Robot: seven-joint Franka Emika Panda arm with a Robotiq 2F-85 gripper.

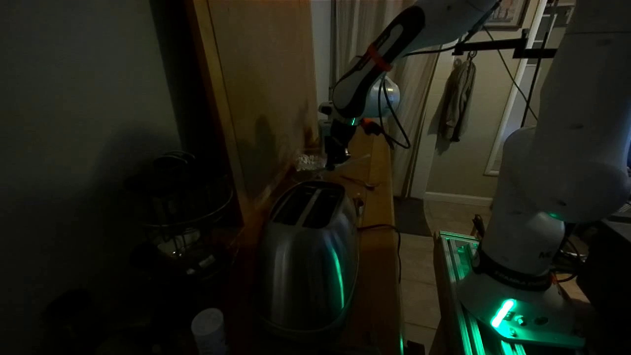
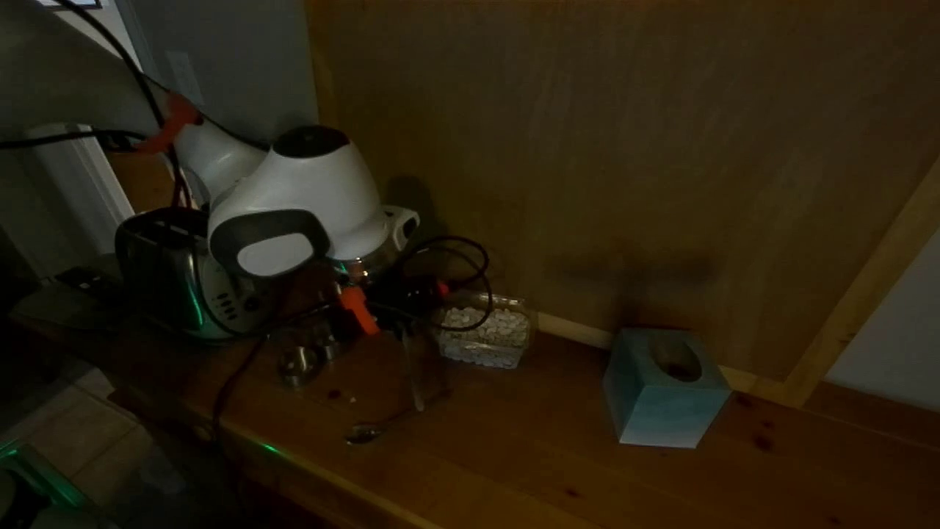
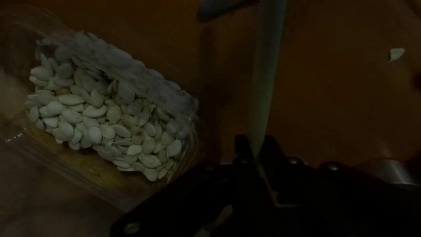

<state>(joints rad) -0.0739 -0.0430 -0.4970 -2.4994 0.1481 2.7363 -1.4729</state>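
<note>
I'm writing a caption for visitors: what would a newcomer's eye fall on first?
Probably the bright green light on the robot's base, low at the right in an exterior view, then the shiny toaster on the wooden counter there. In the wrist view, pale seeds in a clear container lie at left, beside the gripper, which is closed on a long pale strip.

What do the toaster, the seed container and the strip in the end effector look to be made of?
Toaster: smooth, satin-to-shiny metal, judging by its silvery sheen and streaked reflections.
Container: likely clear, glossy plastic; seeds show through its wall and its edge catches small highlights.
Strip: pale, smooth and seemingly translucent, perhaps plastic, but too dark to settle.
</note>
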